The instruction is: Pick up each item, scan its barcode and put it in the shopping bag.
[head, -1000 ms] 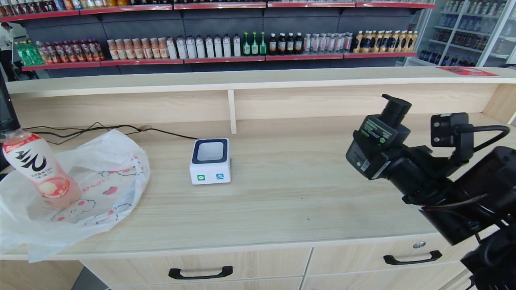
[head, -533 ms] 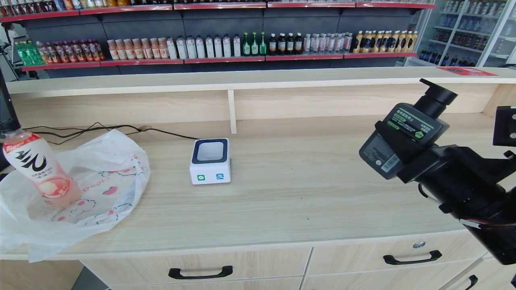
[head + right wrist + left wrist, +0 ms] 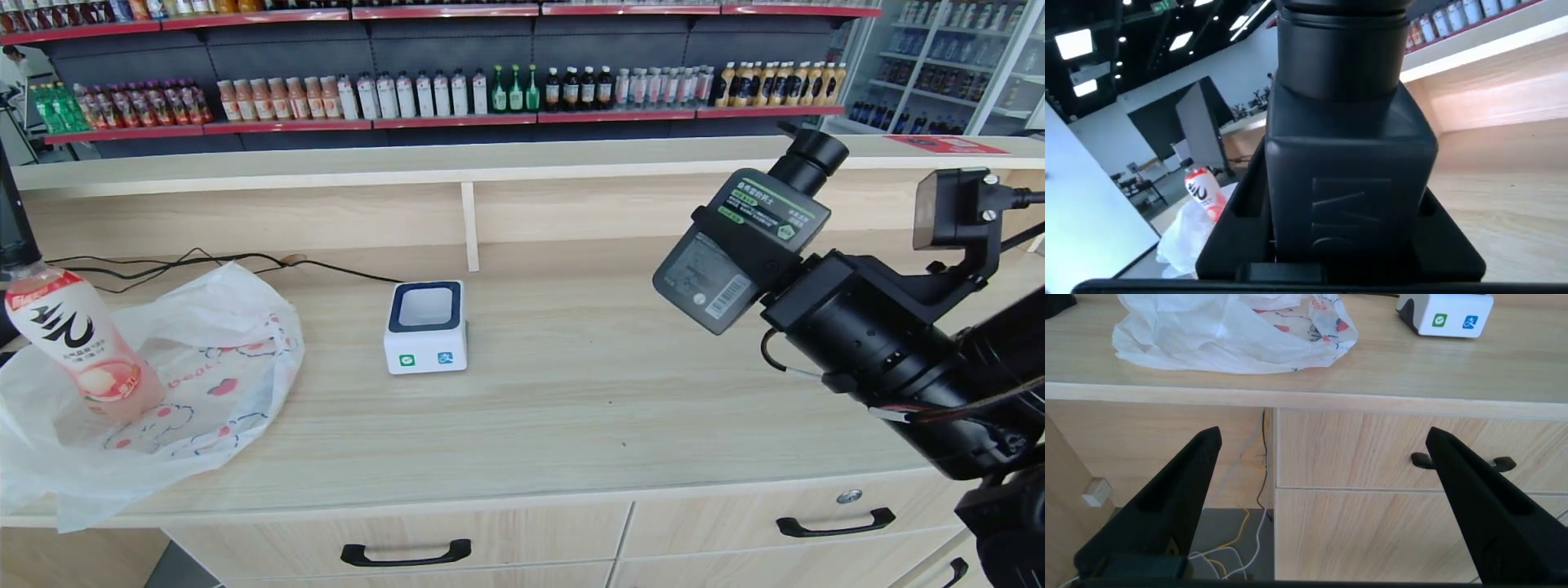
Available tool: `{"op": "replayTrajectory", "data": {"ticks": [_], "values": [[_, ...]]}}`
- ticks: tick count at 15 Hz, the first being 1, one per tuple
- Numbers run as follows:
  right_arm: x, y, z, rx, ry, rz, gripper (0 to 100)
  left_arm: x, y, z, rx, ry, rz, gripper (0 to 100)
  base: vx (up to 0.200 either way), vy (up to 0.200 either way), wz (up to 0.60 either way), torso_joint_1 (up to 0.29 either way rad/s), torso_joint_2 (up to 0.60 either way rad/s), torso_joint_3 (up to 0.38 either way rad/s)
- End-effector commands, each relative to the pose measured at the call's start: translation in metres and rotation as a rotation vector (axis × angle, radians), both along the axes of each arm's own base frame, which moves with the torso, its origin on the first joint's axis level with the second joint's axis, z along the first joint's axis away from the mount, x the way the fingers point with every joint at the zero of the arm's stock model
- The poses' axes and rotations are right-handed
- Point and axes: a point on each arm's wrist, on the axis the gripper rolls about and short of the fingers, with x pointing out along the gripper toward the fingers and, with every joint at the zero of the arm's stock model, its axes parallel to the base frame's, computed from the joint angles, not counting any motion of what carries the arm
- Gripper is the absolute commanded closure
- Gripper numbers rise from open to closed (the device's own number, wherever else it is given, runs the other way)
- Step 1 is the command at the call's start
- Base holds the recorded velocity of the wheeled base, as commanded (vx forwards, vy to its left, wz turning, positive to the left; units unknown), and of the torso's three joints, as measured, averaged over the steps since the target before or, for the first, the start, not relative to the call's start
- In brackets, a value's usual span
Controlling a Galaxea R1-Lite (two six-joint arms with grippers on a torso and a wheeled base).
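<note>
Nearby, the left gripper point(image 3: 1323, 437) hung with fingers spread wide, low before the drawers point(image 3: 1372, 457). Above the right side of the table point(image 3: 588, 392), the right gripper point(image 3: 780, 273) gripped a tilted black bottle point(image 3: 747, 237). Farther left lay the shopping bag point(image 3: 220, 343) holding a pink bottle point(image 3: 77, 343), with the scanner point(image 3: 425, 327) beside it.

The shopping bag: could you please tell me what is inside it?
A pink bottle leans inside the shopping bag; its crumpled folds hide whatever else may lie beneath.
</note>
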Motion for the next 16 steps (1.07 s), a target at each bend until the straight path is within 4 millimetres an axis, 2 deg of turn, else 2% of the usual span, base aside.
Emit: {"op": "replayTrajectory", "data": {"ticks": [1,3,7,12,16], "values": [[-0.013,0.015,0.002,0.014,0.001,0.082,100,0.000,0.000,0.000,0.000,0.000,0.000,0,0.000,0.000,0.00,0.000,0.00,0.000],[-0.024,0.023,0.004,0.023,0.000,0.133,100,0.000,0.000,0.000,0.000,0.000,0.000,0,0.000,0.000,0.00,0.000,0.00,0.000],[-0.052,0.051,0.006,0.042,0.017,0.300,100,0.000,0.000,0.000,0.000,0.000,0.000,0,0.000,0.000,0.00,0.000,0.00,0.000],[-0.072,0.054,0.018,0.109,0.029,0.398,100,0.000,0.000,0.000,0.000,0.000,0.000,0,0.000,0.000,0.00,0.000,0.00,0.000],[-0.098,0.065,0.026,0.121,-0.004,0.506,100,0.000,0.000,0.000,0.000,0.000,0.000,0,0.000,0.000,0.00,0.000,0.00,0.000]]}}
